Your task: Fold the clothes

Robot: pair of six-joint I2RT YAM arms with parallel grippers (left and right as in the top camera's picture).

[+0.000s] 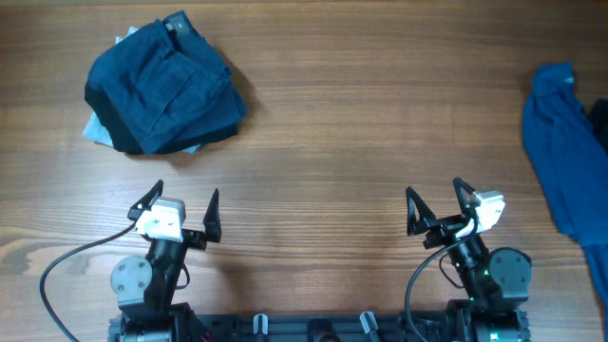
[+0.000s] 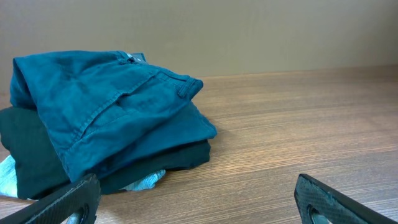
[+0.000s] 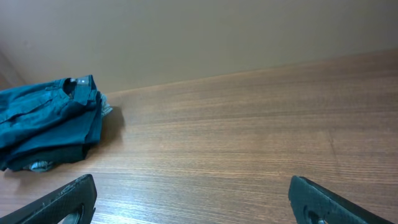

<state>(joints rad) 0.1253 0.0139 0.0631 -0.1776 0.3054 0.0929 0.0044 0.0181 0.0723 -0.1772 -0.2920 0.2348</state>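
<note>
Tabletop view of 2 robot arms parked at the near edge of a brown wood-grain table (image 1: 323,142). The left fingers (image 1: 213,214) are spread wide and hold nothing. The right fingers (image 1: 414,214) are likewise parted and empty. Both pairs hover high above bare wood, well apart from any cloth.

At the far left of the table sits a folded pile of clothes (image 1: 161,85). It has dark teal denim trousers (image 2: 106,106) on top, a black garment (image 2: 37,162) beneath, and a pale blue piece (image 2: 146,182) peeking out at the bottom. The left wrist view shows this pile ahead of the left fingers, fairly neat, with a pocket seam facing up. At the right edge of the table lies a loose bright blue fabric garment (image 1: 560,142). It is rumpled and partly outside the overhead view, so its type cannot be told.

The step in hand looks like the pause between garments: 1 pile appears finished, and the blue garment is not yet folded. The next move probably calls for the right arm to reach out to its right and pinch an edge of the blue garment. It would then drag the garment toward the middle of the table, where both arms can spread it flat.

The table is smooth and matte. Behind it, a plain beige wall (image 3: 186,37) fills the wrist views.
</note>
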